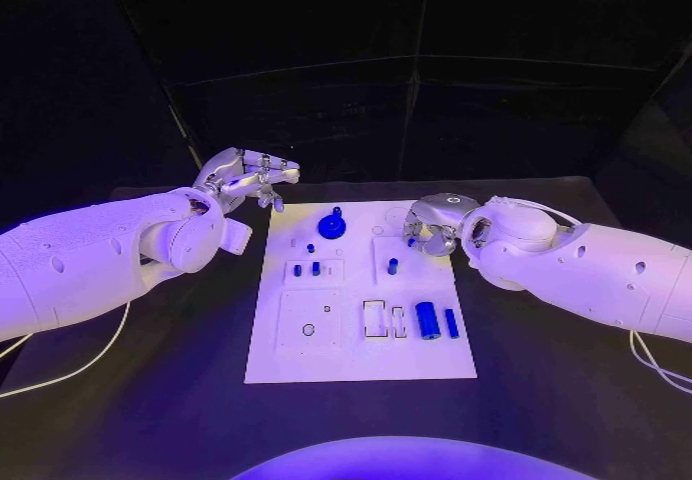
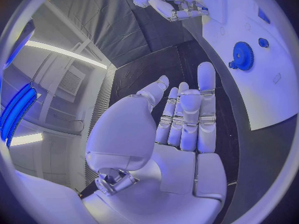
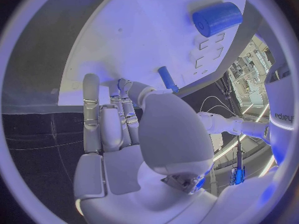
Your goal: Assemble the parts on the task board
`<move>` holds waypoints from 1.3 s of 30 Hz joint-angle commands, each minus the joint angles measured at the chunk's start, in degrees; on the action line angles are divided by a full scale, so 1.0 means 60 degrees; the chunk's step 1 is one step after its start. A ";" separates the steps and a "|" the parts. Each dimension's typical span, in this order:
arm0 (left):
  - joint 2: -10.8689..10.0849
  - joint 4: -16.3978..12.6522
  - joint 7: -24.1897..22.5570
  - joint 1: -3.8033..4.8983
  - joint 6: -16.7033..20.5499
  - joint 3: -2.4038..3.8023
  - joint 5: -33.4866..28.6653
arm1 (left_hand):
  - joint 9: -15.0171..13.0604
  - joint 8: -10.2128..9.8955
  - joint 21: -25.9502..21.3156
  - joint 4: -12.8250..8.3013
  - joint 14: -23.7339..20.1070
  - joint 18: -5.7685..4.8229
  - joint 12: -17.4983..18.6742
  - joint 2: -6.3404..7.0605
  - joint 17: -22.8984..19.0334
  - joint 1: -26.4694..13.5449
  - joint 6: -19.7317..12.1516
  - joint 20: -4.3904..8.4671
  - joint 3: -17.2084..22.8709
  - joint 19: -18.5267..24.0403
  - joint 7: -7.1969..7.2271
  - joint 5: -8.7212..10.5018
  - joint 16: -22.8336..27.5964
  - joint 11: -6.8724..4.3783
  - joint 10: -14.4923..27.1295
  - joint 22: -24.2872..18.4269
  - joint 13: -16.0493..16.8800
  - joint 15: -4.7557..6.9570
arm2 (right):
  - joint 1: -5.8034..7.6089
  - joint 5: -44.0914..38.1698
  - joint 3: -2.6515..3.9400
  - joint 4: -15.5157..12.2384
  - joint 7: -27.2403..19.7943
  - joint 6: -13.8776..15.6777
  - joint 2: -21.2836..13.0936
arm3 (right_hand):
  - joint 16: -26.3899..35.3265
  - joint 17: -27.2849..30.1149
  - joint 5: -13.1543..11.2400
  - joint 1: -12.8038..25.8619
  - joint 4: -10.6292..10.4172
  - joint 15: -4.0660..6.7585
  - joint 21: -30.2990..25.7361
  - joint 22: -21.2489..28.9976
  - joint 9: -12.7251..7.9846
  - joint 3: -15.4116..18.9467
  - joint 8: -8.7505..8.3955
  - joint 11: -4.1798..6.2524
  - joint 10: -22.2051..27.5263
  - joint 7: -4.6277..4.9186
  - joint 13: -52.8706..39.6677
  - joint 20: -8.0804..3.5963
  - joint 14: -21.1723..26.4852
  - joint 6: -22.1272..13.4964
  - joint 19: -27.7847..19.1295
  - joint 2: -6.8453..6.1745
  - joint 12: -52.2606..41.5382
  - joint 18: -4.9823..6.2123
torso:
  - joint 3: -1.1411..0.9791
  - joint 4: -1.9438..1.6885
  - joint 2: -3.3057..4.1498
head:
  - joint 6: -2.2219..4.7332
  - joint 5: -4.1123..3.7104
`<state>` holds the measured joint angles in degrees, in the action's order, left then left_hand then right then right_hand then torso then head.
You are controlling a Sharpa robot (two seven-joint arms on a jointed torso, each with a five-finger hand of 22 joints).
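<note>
Black cloth covers the table (image 1: 577,400) in front of you, and dark walls close in behind it. At the table's centre lies the white task board (image 1: 361,360), a flat rectangular plate.

Your left hand (image 1: 245,178) hovers off the board's far left corner. In the left wrist view its fingers (image 2: 187,119) are stretched out and together, holding nothing.

Your right hand (image 1: 433,225) hangs over the board's far right area, fingers pointed down at the plate. In the right wrist view the thumb and a fingertip hold a small blue peg (image 3: 167,78) above the board.

Near the far edge lies a blue gear (image 1: 332,225). Toward the near right lie a blue cylinder (image 1: 427,320) and, just beside it, a slimmer blue bar (image 1: 451,322).

These parts look like hard, light plastic. Expect them to be stiff and somewhat slippery. The cylinder will likely roll, so take it across its round sides. Pinch the gear at opposite edges of its toothed rim.
</note>
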<state>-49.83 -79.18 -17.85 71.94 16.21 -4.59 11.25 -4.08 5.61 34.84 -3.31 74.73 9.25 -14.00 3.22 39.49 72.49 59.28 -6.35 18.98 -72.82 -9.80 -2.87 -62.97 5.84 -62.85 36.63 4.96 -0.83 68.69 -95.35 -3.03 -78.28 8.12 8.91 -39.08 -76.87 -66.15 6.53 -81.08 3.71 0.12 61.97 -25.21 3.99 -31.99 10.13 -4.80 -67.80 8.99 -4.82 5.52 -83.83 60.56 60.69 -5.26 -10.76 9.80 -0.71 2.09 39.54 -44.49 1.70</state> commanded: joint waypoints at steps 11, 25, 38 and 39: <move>-0.0036 -0.0030 -0.0109 0.0014 -0.0063 0.0005 -0.0046 | 0.0011 0.0061 -0.0048 -0.0001 -0.0063 0.0190 -0.0063 -0.0044 -0.0048 0.0052 -0.0050 0.0014 0.0021 0.0041 -0.0044 0.0025 0.0073 -0.0007 0.0090 -0.0016 0.0015 0.0016 | 0.0020 0.0161 0.0007 -0.0561 -0.0058 0.1133 -0.0428 | -0.0052 -0.0038 -0.0156 0.0226 -0.0054 0.0051 0.0062 -0.0016 0.0003 0.0043 -0.0064 0.0062 -0.0162 -0.0027 -0.0017 -0.0009 -0.0346 0.0107 -0.0097 -0.0010 0.0052 0.0141 | 0.0005 0.0000 -0.0002 | -0.0009 0.0006; -0.0073 -0.0002 -0.0107 0.0016 -0.0072 0.0005 -0.0046 | 0.0014 0.0059 -0.0058 -0.0004 -0.0063 0.0190 -0.0069 -0.0035 -0.0040 0.0059 -0.0063 0.0013 0.0012 0.0039 -0.0052 0.0026 0.0068 -0.0001 0.0106 -0.0024 0.0016 0.0014 | 0.0048 0.0352 0.0064 -0.2102 -0.0039 0.1827 -0.1098 | -0.0105 -0.0125 -0.0191 0.0279 -0.0060 0.0053 0.0068 -0.0017 0.0005 0.0052 -0.0065 0.0069 -0.0174 -0.0036 -0.0021 -0.0008 -0.0363 0.0119 -0.0098 -0.0027 0.0062 0.0141 | 0.0006 0.0001 -0.0002 | 0.0031 0.0116; -0.0005 0.0022 -0.0153 0.0016 -0.0110 0.0005 -0.0046 | 0.0014 0.0059 -0.0062 -0.0001 -0.0067 0.0190 -0.0073 -0.0032 -0.0051 0.0056 -0.0068 0.0012 0.0006 0.0038 -0.0056 0.0026 0.0073 0.0003 0.0111 -0.0028 0.0016 0.0012 | 0.0041 0.0969 0.0073 -0.2857 -0.0642 0.2122 -0.0500 | -0.0140 -0.0175 -0.0133 0.0260 -0.0016 0.0059 0.0084 -0.0024 0.0002 0.0012 -0.0078 0.0072 -0.0154 -0.0040 -0.0017 -0.0013 -0.0375 0.0112 -0.0090 -0.0027 0.0095 0.0144 | 0.0024 0.0005 -0.0002 | -0.0029 0.0598; 0.0009 0.0022 -0.0155 0.0016 -0.0115 0.0005 -0.0046 | 0.0014 0.0059 -0.0062 -0.0001 -0.0067 0.0190 -0.0073 -0.0032 -0.0051 0.0056 -0.0068 0.0012 0.0006 0.0038 -0.0056 0.0026 0.0073 0.0003 0.0111 -0.0028 0.0016 0.0012 | 0.0037 0.0986 0.0070 -0.2818 -0.0661 0.2044 -0.0382 | -0.0139 -0.0171 -0.0129 0.0260 -0.0015 0.0060 0.0085 -0.0024 0.0002 0.0010 -0.0078 0.0072 -0.0155 -0.0040 -0.0017 -0.0014 -0.0374 0.0113 -0.0090 -0.0024 0.0096 0.0144 | 0.0023 0.0002 0.0003 | -0.0041 0.0631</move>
<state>-49.91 -78.99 -17.86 71.95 16.17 -4.59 11.19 -4.07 5.61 34.84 -3.31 74.74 9.25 -14.21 3.22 39.24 72.49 59.06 -6.35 18.98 -72.82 -10.02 -2.87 -62.74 5.84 -62.44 36.54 5.00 -0.83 68.85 -91.01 -2.62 -95.30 5.95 20.58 -41.88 -77.37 -67.27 5.68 -80.03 3.58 0.11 62.29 -25.30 3.95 -31.85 9.91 -4.50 -68.49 8.80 -4.87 5.31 -83.83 60.75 60.50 -5.54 -10.42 9.79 -0.60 2.02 39.52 -44.55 5.00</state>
